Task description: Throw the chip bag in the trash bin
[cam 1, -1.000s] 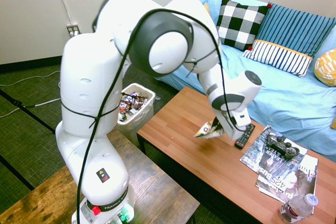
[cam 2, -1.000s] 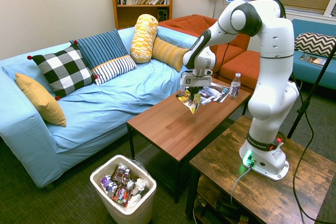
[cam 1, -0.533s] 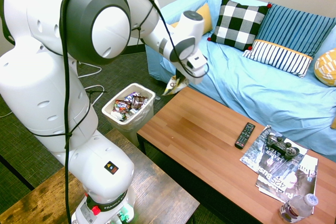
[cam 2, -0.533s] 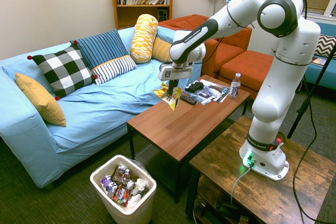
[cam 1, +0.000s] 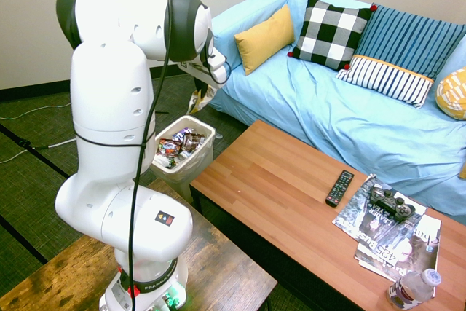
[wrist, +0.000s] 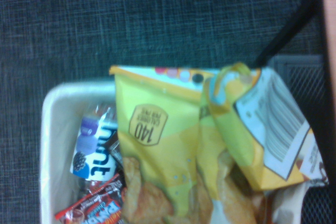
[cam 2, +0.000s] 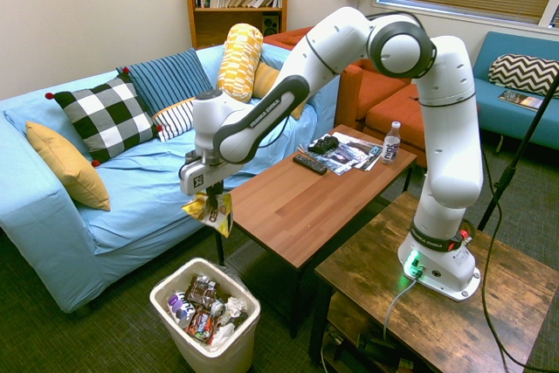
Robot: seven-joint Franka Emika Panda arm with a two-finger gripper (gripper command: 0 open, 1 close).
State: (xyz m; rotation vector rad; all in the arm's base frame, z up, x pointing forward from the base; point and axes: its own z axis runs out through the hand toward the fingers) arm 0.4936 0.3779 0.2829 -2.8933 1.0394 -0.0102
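The yellow-and-white chip bag point(cam 2: 210, 210) hangs from my gripper point(cam 2: 209, 197), which is shut on its top edge. It dangles in the air just off the end of the coffee table, above the far rim of the white trash bin point(cam 2: 166, 306) on the floor. From the other side, the chip bag point(cam 1: 197, 100) shows beside the arm, above the trash bin point(cam 1: 209, 135), with the gripper point(cam 1: 204, 87) mostly hidden behind the arm. In the wrist view the chip bag point(wrist: 173, 161) fills the middle, with the trash bin point(wrist: 49, 145) beneath it.
The bin holds several wrappers point(cam 2: 203, 303). The wooden coffee table point(cam 2: 297, 207) stands right beside the bin, carrying a remote point(cam 1: 339, 188), magazines point(cam 1: 393, 238), a game controller point(cam 1: 390, 201) and a water bottle point(cam 1: 412, 288). The blue sofa point(cam 2: 140, 172) with pillows is behind.
The arm has swung from above the middle of the coffee table, past its end, to over the trash bin. The chip bag stayed in the gripper throughout.
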